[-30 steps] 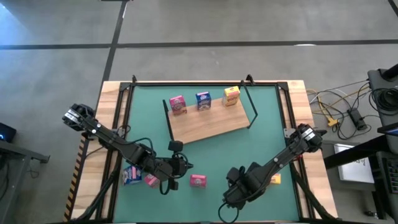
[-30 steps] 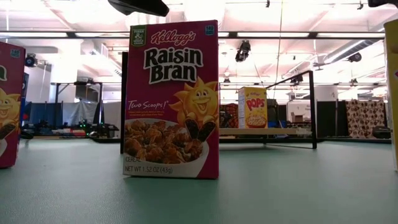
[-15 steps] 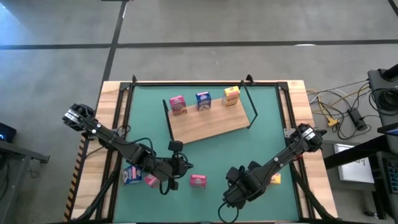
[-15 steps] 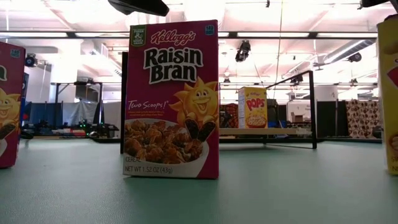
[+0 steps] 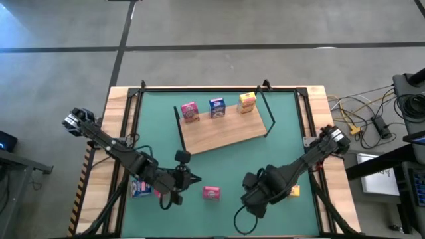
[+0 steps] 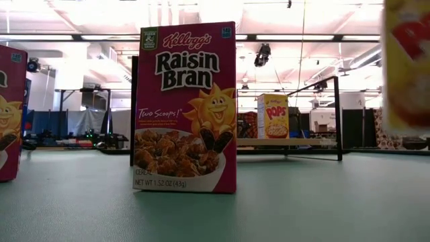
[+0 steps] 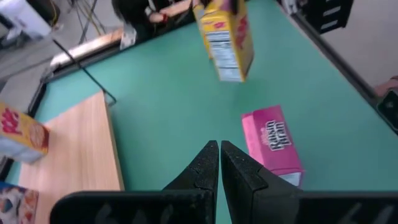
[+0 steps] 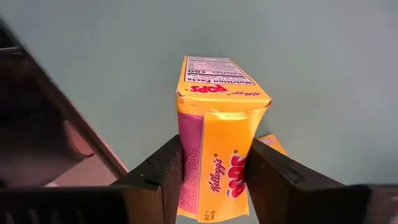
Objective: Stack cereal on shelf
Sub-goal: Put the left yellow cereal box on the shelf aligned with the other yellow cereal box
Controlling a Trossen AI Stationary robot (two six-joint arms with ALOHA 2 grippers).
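We are seeing three cereal boxes standing on the shelf (image 5: 222,129) at upper centre: pink (image 5: 190,111), blue (image 5: 216,107), yellow (image 5: 247,101). Our right gripper (image 8: 211,171) is clamping a yellow Pops box (image 8: 219,130) (apparently lifted); the left gripper (image 7: 219,163) is hovering closed, empty, above the green mat (image 5: 285,146). Several boxes are waiting, including the Raisin Bran box (image 5: 212,192).

- In your low view, the yellow box (image 6: 406,64) is blurred and cut by the right and top edges
- A pink box (image 6: 11,111) is cut by the left edge there
- From above, the right arm covers the held box, so you cannot see it
- The left arm half hides a blue box (image 5: 140,188)
- Shelf box labels (image 5: 217,107) are too small to read from above
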